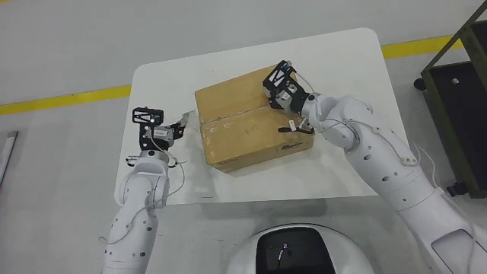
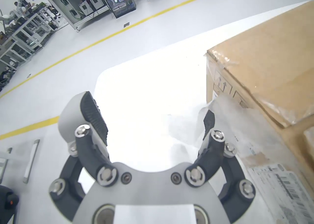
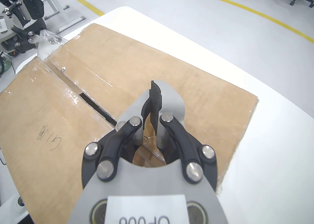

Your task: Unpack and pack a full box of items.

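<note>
Box on white table, yellow-lined floor

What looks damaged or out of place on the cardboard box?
On the brown cardboard box, the clear packing tape is torn loose and crumpled, hanging off the side beside the open left pincer. On top, the centre seam gapes in a dark slit.
</note>
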You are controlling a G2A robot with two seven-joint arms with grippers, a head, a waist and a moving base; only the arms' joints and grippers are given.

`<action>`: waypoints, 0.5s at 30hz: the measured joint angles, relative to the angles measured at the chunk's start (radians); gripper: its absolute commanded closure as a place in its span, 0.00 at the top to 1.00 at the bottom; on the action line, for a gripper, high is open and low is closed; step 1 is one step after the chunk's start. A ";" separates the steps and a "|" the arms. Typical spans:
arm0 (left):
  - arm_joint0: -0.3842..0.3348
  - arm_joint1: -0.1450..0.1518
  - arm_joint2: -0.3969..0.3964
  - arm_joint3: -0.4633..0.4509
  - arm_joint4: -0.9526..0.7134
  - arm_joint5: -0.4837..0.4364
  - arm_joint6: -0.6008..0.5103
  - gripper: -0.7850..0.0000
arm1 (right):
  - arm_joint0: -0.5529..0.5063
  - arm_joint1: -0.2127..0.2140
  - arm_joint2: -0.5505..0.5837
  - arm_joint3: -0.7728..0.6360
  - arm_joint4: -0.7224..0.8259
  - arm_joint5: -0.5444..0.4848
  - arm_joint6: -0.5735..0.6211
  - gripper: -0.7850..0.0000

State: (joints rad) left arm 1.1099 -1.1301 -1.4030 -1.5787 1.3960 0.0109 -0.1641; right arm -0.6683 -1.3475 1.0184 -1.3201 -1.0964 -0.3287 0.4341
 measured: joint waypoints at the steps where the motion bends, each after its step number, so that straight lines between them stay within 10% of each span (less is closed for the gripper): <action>1: 0.000 0.000 -0.003 -0.008 -0.007 -0.004 0.000 1.00 | 0.001 -0.001 0.000 0.002 0.001 0.000 -0.001 0.00; 15: 0.009 -0.004 -0.039 -0.131 -0.178 -0.136 -0.045 1.00 | 0.012 -0.007 -0.003 0.019 -0.001 -0.009 -0.001 0.00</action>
State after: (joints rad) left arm 1.1189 -1.1341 -1.4417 -1.7100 1.2183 -0.1247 -0.2086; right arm -0.6566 -1.3541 1.0152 -1.3012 -1.0973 -0.3375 0.4334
